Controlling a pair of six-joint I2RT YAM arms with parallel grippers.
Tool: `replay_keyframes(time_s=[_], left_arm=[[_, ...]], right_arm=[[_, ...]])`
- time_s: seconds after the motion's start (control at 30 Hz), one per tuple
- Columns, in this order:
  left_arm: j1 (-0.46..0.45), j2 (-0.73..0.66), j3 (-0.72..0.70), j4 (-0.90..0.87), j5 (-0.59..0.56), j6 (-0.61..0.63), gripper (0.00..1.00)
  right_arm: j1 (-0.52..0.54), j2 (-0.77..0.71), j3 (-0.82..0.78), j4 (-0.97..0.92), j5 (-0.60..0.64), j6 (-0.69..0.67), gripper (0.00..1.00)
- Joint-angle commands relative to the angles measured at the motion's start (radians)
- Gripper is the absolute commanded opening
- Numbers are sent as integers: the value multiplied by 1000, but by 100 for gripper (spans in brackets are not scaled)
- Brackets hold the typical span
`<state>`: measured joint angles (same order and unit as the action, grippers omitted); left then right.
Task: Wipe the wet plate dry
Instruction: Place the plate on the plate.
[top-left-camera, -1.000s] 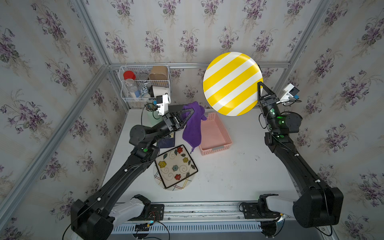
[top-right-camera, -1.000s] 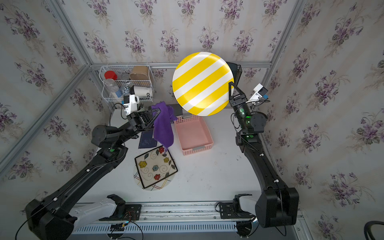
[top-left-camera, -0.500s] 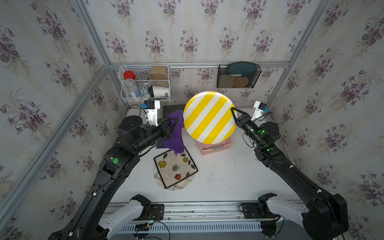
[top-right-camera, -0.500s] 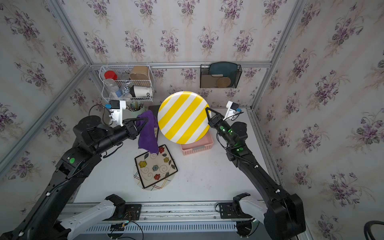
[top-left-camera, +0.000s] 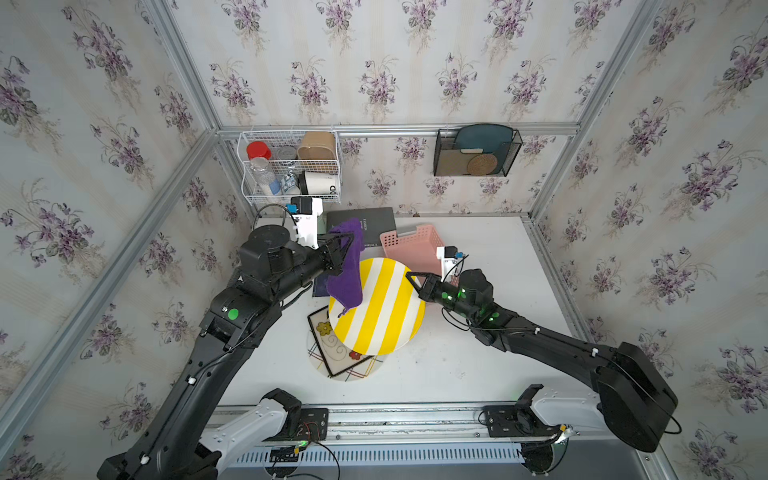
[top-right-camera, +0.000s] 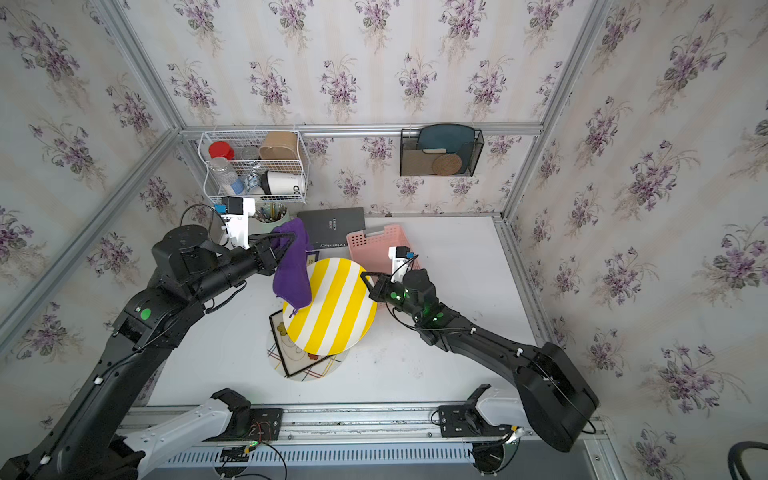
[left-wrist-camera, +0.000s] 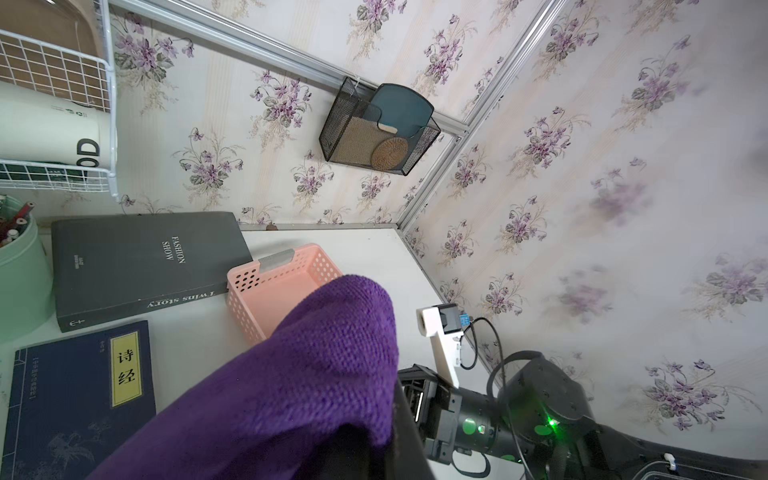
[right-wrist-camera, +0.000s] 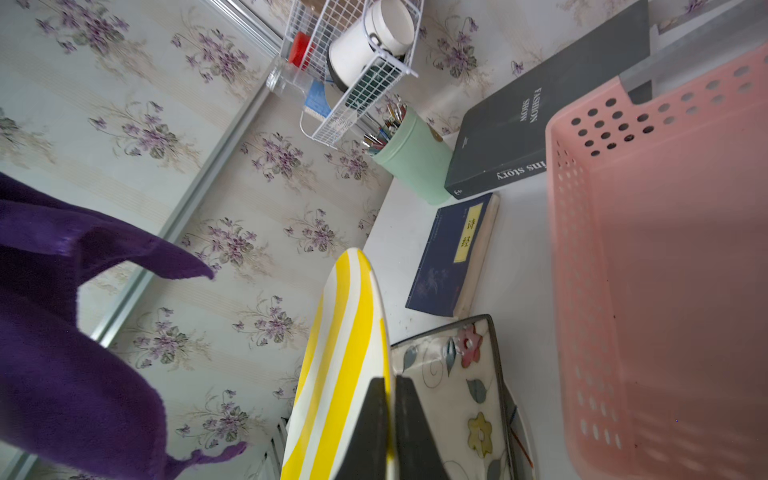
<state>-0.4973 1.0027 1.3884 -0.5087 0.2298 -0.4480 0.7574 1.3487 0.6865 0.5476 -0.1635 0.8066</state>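
Nearest us, in front of the pink basket (top-left-camera: 415, 243), the floral plate (top-left-camera: 336, 357) lies flat, and above it the striped plate (top-left-camera: 376, 309) hangs in the air. Its face is tilted up toward the left arm, its stripes run diagonally back toward the basket, and the right gripper (top-left-camera: 410, 277) is clamped tight on the basket-side rim. Left of the basket, the purple cloth (top-left-camera: 347, 274) hangs lengthwise down from the left gripper (top-left-camera: 349, 240), pinched firmly, and the right wrist view shows a gap to the plate; the grey book (top-left-camera: 365, 222) lies at the basket's back left corner.
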Motion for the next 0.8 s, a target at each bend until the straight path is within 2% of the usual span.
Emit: replay_keyframes(time_s=[0.0,0.27,0.57,0.77], left_arm=[[1,-4,-2,11,-7,-4,0],[2,2,-4,2,-11,-3,0],[1,-1,-13,-11,-18,1,0],[2,-4,-23,-13,-23,0,0]], right_arm=[[30,60,28,102,13,-24,0],[105,236,103,108,45,-107,0],[112,386,120,143,60,-147,0],[114,446,103,113,117,-212,0]])
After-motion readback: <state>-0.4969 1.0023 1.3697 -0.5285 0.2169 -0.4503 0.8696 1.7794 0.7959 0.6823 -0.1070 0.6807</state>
